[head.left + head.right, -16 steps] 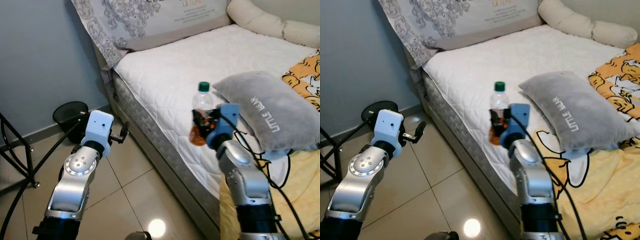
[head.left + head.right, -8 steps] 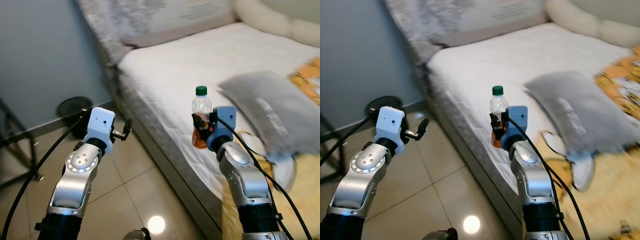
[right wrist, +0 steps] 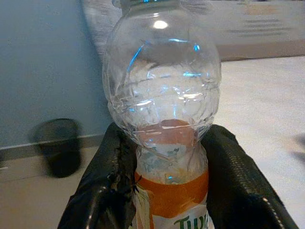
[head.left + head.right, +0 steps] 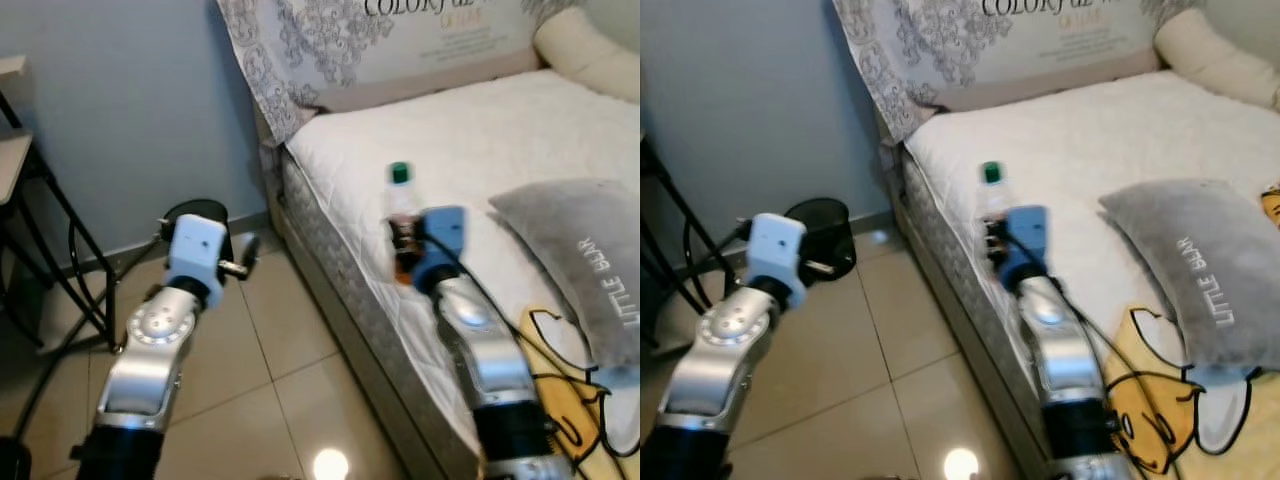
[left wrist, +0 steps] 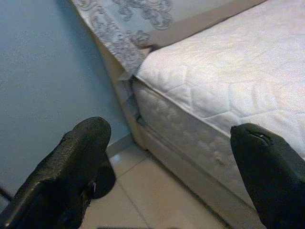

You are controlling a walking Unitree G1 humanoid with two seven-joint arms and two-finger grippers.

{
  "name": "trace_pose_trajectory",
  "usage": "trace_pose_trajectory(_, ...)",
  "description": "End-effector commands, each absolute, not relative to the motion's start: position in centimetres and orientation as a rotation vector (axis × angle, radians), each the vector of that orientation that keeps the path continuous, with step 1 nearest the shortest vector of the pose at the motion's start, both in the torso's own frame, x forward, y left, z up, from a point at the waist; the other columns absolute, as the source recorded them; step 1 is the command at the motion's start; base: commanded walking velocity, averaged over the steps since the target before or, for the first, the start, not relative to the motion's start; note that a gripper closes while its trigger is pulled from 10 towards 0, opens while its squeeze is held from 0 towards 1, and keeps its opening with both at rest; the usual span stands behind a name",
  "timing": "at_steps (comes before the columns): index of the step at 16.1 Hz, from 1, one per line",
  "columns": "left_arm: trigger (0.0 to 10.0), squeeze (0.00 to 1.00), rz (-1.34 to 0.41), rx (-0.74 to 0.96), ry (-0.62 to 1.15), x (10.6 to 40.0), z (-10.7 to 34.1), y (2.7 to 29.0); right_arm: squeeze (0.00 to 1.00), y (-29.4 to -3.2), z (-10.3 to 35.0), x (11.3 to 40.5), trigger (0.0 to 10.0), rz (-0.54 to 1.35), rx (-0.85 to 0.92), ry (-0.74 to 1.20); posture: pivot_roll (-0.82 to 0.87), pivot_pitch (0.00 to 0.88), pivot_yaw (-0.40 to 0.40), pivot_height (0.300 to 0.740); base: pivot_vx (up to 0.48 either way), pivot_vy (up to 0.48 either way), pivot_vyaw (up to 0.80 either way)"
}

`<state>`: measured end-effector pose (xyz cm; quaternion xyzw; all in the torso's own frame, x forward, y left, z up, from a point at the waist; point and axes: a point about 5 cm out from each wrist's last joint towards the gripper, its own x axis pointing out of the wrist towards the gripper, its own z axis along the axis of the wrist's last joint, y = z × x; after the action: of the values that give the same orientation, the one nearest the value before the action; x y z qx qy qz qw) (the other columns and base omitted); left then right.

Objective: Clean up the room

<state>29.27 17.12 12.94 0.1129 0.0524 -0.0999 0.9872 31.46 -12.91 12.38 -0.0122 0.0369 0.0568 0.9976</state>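
Bottle with the green cap sits upright, clamped in my right gripper above the bed edge; my left gripper hangs spread wide over the floor

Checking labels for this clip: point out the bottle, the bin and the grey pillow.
bottle (image 3: pixel 162 109), right wrist view, clear upper body.
bin (image 4: pixel 823 225), right eye view, black rim.
grey pillow (image 4: pixel 575 250), left eye view, top face.

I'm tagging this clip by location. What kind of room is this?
Most likely a bedroom: a bed with a bare white mattress, a grey pillow lying on it, and a small black bin on the tiled floor beside the bed.
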Motion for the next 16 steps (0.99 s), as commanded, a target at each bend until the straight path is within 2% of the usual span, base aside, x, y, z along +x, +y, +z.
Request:
trace_pose_trajectory(1, 10.0, 0.0, -0.184, 0.232, 0.098, 29.3, 13.3, 17.6, 0.0, -12.2, 13.2, 31.7, 10.0, 0.085, -0.058, 0.012, 0.06, 0.0, 0.039, 0.74, 0.289, 0.0, 0.0)
trace_pose_trajectory(5, 10.0, 0.0, -0.185, 0.227, 0.098, 29.3, 13.2, 17.6, 0.0, -11.9, 13.2, 31.7, 10.0, 0.125, -0.086, 0.011, 0.06, 0.0, 0.038, 0.74, 0.289, 0.0, 0.0)
trace_pose_trajectory(10, 10.0, 0.0, -0.188, 0.227, 0.099, 29.2, 13.2, 17.6, 0.0, -11.0, 13.1, 31.5, 10.0, 0.193, -0.026, 0.012, 0.06, 0.0, 0.038, 0.74, 0.289, 0.0, 0.72)
trace_pose_trajectory(16, 10.0, 0.0, -0.186, 0.21, 0.096, 29.2, 13.3, 17.6, 0.0, -11.0, 12.4, 31.3, 10.0, 0.203, 0.086, 0.092, 0.07, 0.0, 0.028, 0.74, 0.288, 0.0, 0.0)
